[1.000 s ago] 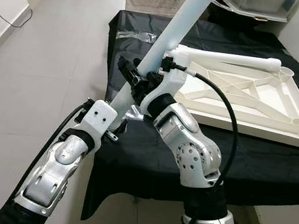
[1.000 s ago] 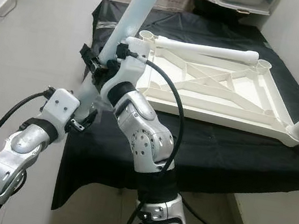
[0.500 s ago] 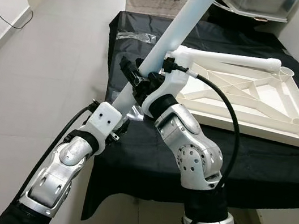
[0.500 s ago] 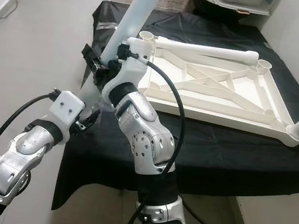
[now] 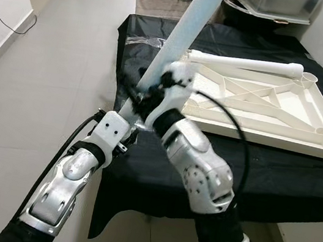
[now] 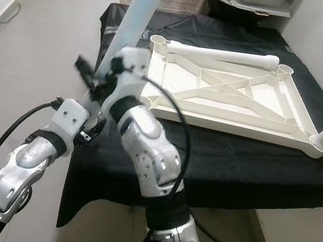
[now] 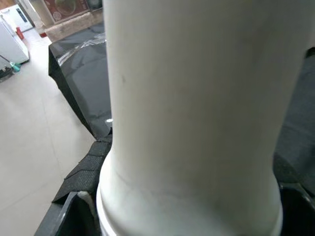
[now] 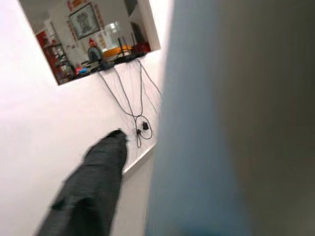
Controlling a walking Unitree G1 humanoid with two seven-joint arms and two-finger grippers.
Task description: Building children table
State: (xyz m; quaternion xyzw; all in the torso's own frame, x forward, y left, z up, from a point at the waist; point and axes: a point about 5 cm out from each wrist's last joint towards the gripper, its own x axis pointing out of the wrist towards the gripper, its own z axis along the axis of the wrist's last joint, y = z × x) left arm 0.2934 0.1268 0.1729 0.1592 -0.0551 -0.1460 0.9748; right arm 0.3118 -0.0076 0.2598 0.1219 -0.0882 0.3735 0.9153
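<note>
Left claw (image 5: pixel 126 115) clenched on the smooth white leg tube (image 5: pixel 177 43). Right claw (image 5: pixel 147 97), blurred, grip unclear. Ribbed tabletop (image 5: pixel 263 107) lies on the black-draped surface (image 5: pixel 301 175) beside open floor (image 5: pixel 45 76).

long white table leg (image 5: pixel 186 31) tilted upright; white tabletop (image 5: pixel 263 107) lies upside down.

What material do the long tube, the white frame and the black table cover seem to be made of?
Tube: probably moulded plastic, pale and smooth with a soft sheen and a raised ring near its lower end.
Frame: likely the same white plastic, since thin crossing ribs and round corner sockets look moulded.
Cover: seems to be fabric, matte black, hanging in folds over the table edge.
</note>
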